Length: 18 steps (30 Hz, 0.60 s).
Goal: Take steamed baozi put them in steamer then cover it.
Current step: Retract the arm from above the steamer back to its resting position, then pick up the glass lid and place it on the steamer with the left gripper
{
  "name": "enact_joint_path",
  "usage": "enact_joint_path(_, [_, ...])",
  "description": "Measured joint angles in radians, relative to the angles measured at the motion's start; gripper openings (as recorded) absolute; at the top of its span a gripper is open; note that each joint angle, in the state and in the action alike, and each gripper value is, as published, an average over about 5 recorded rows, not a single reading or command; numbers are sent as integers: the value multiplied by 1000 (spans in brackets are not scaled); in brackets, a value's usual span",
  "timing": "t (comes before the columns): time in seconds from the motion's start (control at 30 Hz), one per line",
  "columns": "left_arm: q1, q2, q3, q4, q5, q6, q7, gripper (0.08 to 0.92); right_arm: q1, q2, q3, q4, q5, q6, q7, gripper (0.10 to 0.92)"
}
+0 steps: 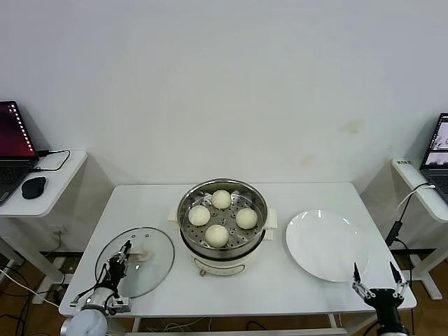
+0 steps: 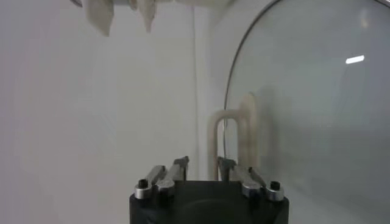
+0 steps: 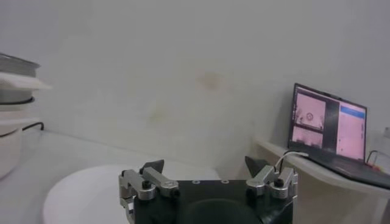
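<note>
The left gripper (image 1: 126, 252) sits low at the near-left corner of the table (image 1: 140, 199), right over the cover (image 1: 136, 269), and its fingers are drawn in narrow around the cream handle (image 2: 234, 140); in the left wrist view the handle stands just ahead of the fingertips, so whether the pads are truly biting on it I cannot tell, but it reads as a grip being taken. The cover lies flat on the tabletop at about eight o'clock from the steamer (image 1: 222, 224), close by but not touching it. Out from there, the steamer stands mid-table on its cream base, and all four steamed baozi (image 1: 222, 199) are already inside on the perforated floor, one each at roughly twelve, three, six and nine o'clock within the basket. So the loading looks finished, and what is left, by my reading, is lifting the cover, carrying it across and seating it on the steamer's rim. The white plate (image 1: 327, 245) at the steamer's three o'clock is bare. The right gripper (image 1: 378, 283) hangs at the near-right edge beside that plate, jaws spread wide, holding nothing, apparently waiting. As for writing: no brand or label shows on the steamer, cover or plate; a laptop (image 3: 329, 131) on the side desk shows lit windows, but nothing on its screen can be read.
</note>
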Motion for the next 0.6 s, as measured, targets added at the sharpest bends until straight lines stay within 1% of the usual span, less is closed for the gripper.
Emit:
enact_joint_path(0.1, [3,0,-5,-1,-19,-5,-14,159,-3,0,-6,0,-2,4,0,823])
enact_joint_path(0.17, [8,2,-9,-7,-32,-8,-23,139,-6,-1,-10,1,-6,6,0,822])
enact_joint_path(0.4, [47,18,-32,-75,-54,8,-41,138,-8,1,-28,3,-17,12,0,823])
enact_joint_path(0.6, [110,43,-67,-202,-77,60,-23,138,-8,-3,-41,11,-25,13,0,823])
